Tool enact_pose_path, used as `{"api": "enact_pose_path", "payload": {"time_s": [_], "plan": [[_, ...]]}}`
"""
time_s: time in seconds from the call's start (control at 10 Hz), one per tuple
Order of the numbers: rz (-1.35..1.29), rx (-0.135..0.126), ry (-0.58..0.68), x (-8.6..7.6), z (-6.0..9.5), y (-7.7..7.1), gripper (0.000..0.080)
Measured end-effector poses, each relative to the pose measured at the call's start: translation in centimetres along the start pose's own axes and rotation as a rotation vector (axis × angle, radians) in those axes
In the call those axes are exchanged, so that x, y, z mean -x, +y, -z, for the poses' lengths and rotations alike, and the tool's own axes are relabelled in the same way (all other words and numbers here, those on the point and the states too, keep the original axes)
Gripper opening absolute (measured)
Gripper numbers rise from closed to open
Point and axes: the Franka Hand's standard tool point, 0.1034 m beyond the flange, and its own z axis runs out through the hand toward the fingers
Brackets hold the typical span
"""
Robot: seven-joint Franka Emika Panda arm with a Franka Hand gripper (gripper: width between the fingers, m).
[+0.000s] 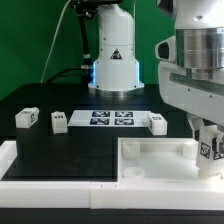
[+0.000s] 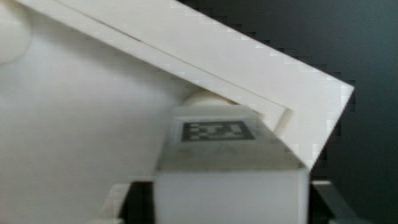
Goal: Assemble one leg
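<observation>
My gripper (image 1: pixel 207 140) is shut on a leg (image 1: pixel 207 150), a small white post with a black-and-white tag, and holds it at the corner of the large white tray-like piece (image 1: pixel 150 155) on the exterior view's right. In the wrist view the leg (image 2: pixel 222 160) fills the space between my jaws, and its tagged end meets the underside of the tray piece's corner (image 2: pixel 267 85). My gripper (image 2: pixel 224 200) grips the leg's sides. Three more legs lie on the table, two (image 1: pixel 25 118) (image 1: pixel 59 121) on the exterior view's left and one (image 1: pixel 158 123) beside the marker board.
The marker board (image 1: pixel 110 119) lies flat on the black table behind the tray piece. The arm's base (image 1: pixel 113 60) stands at the back. A white rim (image 1: pixel 40 185) runs along the table's front edge.
</observation>
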Motion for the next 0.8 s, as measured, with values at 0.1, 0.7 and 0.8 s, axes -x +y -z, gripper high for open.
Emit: {"api": "enact_pose_path", "payload": {"time_s": [0.1,0.7,0.8], "plan": [[0.061,0.000,0.000,0.0,0.0,0.0,0.0447],[0.836,0.022,0.014,1.3,-0.1,-0.2,0.0649],[0.929,0.031,0.012,1.3,-0.1,-0.1,0.0649]]}}
